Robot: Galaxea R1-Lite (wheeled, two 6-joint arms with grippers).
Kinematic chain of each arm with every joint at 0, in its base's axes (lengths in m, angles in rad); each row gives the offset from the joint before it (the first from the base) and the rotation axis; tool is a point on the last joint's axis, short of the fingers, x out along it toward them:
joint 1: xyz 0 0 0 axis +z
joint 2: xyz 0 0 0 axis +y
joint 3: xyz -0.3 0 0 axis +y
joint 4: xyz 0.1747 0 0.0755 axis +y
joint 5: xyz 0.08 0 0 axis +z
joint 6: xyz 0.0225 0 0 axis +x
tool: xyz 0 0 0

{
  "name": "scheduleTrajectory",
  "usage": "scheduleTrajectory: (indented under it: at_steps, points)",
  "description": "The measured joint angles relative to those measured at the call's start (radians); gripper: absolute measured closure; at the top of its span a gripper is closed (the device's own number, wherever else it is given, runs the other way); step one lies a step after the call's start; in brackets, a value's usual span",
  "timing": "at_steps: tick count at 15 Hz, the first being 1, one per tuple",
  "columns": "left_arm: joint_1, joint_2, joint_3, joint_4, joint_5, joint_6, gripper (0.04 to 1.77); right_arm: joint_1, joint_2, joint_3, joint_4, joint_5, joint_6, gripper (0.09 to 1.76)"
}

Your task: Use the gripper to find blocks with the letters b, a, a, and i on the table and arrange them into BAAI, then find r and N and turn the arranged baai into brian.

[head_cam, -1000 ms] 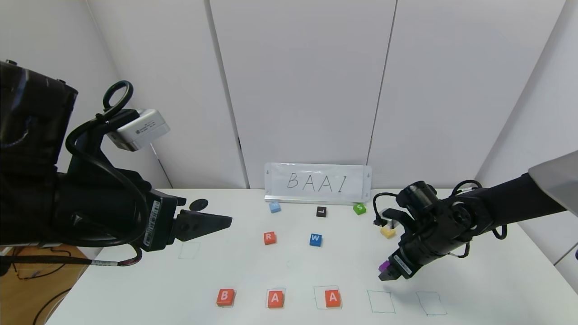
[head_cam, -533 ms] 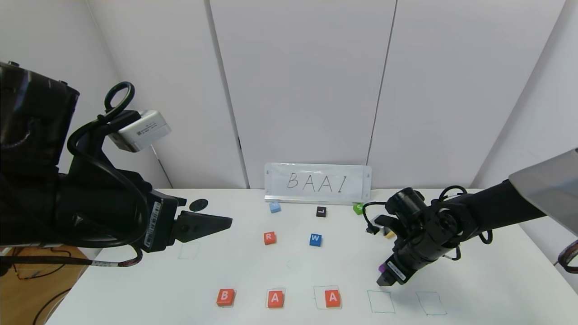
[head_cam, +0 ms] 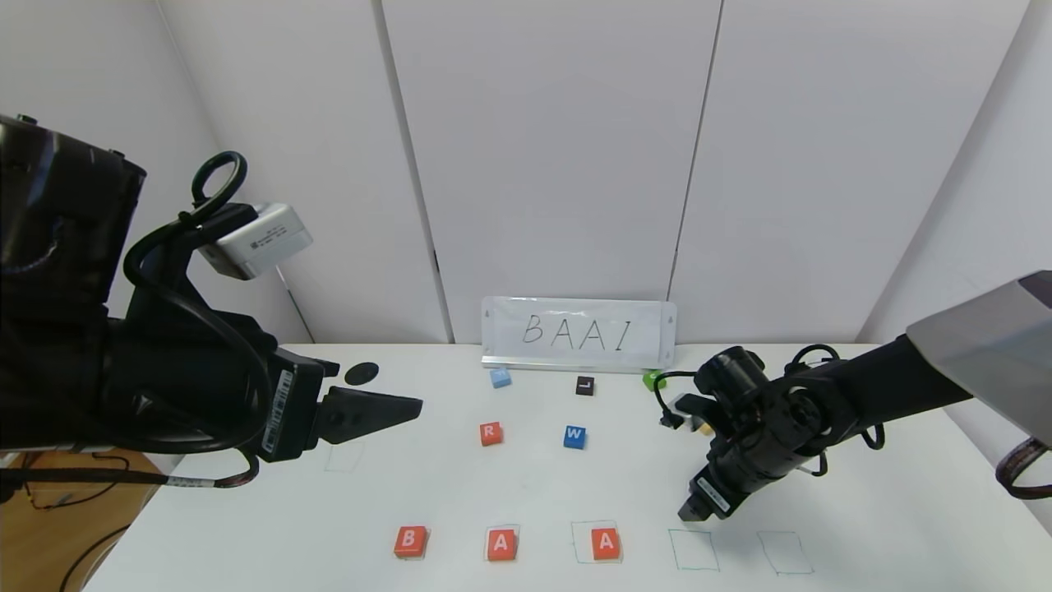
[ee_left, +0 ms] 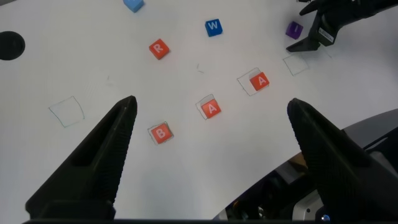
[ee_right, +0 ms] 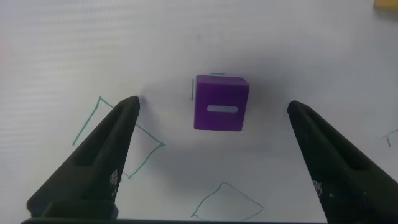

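Now the right tool (ee_right: 211, 155) gapes wide; the purple I block (ee_right: 221, 103) sits released on the table (ee_right: 74, 50).

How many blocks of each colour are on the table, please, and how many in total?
Orange-red blocks: 4
Purple block: 1
Blue block: 1
Light blue block: 1
Black block: 1
Green block: 1
Yellow block: 1
Total: 10

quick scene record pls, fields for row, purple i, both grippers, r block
row: B, A, A along the near table edge
fourth square: empty
purple I block: on the table, between the open right fingers, touching neither
right gripper: open, just behind the fourth square
left gripper: open, raised at the left
R block: mid-table, untouched
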Motion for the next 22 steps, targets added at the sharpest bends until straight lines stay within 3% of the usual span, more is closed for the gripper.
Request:
scheduleTrajectory:
  at_steps: [2, 3, 6, 9, 10, 11, 22]
  points:
    - [0.0, 0.0, 0.0, 0.0, 0.0, 0.001, 0.09, 0.001, 0.004, 0.001, 0.0, 0.003, -0.003, 0.14]
    - [0.0, 0.0, 0.0, 0.0, -0.001, 0.001, 0.09, 0.001, 0.006, 0.001, 0.0, 0.004, -0.005, 0.23]
    - [0.0, 0.0, 0.0, 0.0, -0.001, 0.001, 0.09, 0.001, 0.008, 0.001, 0.0, 0.005, -0.005, 0.72]
    - [-0.001, -0.001, 0.0, 0.001, -0.002, 0.003, 0.09, 0.002, 0.01, 0.001, 0.0, 0.006, -0.006, 1.05]
    - [-0.001, -0.001, 0.001, 0.0, -0.001, 0.006, 0.09, 0.002, 0.01, 0.002, 0.0, 0.006, -0.006, 1.27]
    - [-0.002, -0.001, 0.001, 0.001, -0.002, 0.009, 0.09, 0.003, 0.01, 0.003, 0.0, 0.005, -0.006, 1.32]
    - [-0.003, 0.0, 0.009, 0.001, 0.0, 0.016, 0.09, 0.011, -0.018, 0.009, 0.011, 0.008, -0.031, 1.32]
